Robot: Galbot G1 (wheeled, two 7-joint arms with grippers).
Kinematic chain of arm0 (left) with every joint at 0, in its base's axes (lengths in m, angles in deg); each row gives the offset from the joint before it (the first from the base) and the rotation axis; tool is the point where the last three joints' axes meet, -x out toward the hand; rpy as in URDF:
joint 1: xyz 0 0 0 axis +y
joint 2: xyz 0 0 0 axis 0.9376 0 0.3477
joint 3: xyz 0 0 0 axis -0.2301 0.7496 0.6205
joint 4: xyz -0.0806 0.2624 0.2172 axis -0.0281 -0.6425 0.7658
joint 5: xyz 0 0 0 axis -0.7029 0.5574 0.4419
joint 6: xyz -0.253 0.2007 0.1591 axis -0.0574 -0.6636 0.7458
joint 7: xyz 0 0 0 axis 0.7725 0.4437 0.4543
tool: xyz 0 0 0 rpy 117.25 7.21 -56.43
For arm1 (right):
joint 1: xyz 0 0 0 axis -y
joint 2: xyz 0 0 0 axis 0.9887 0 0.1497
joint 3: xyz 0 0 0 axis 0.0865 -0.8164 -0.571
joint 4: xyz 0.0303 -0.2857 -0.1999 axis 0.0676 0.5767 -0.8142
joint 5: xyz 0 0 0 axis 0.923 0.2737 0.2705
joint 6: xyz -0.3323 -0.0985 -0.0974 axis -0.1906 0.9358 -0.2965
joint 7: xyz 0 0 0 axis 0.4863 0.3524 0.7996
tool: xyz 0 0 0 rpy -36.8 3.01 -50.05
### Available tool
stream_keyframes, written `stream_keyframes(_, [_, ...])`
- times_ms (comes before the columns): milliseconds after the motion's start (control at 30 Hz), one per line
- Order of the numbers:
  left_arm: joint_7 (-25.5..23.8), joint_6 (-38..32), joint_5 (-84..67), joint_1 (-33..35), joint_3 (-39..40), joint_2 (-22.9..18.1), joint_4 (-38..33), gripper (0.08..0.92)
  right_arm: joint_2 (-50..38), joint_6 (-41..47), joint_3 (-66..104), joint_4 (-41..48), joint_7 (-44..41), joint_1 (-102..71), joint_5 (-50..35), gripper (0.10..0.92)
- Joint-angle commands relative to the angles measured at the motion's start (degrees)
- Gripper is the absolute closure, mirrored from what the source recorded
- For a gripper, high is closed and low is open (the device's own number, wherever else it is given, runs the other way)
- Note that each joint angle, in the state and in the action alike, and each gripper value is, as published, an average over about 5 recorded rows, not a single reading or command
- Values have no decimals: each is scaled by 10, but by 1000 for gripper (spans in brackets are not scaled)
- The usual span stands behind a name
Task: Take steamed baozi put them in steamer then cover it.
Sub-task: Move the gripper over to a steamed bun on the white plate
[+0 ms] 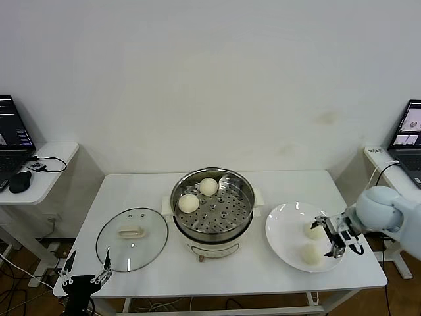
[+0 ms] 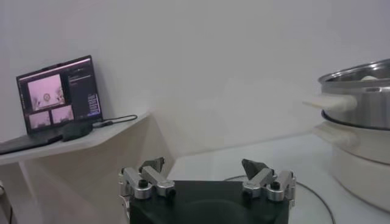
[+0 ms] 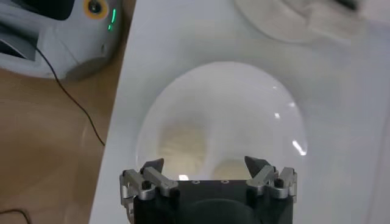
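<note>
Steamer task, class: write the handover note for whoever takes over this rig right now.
Right hand: open, over the white plate, above two baozi.
Left hand: open, idle off the table's front-left corner.
Steamer: uncovered, two baozi on its tray.
Cover: flat on the table, left of the steamer.
Done: two loaded. Left: move the plate's two, then cover.

You are looking at a lab or test room: a bare white wall (image 1: 210,79) is backing a plain white tabletop (image 1: 217,270), while open laptops (image 1: 13,135) are running on side desks (image 1: 46,178) and cables are trailing across the floor.
</note>
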Motion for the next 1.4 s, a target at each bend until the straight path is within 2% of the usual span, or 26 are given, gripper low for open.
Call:
stream_keyframes(33, [0,0,1,0,-3,-1,1,177,33,-13,70,45,13,-112,39,203])
stream_keyframes(433, [0,0,-1,-1,-9,-1,6,177,72,-14,84,104,23,-125,56,203])
stream_keyframes(733, [0,0,-2,-2,-10,-1,6,177,85,-9,87,112,26,-127,50,204])
stream_keyframes(833, [1,0,-2,-1,-11,-1,6,177,85,-6,87,111,24,-126,48,228])
stream_keyframes(1100, [1,-1,-2,-1,-10,-2,5,177,80,-3,87,106,15,-116,40,369])
stream_keyframes(1400, [1,-1,-2,-1,-10,-1,1,177,65,9,55,81,-10,-15,-12,397])
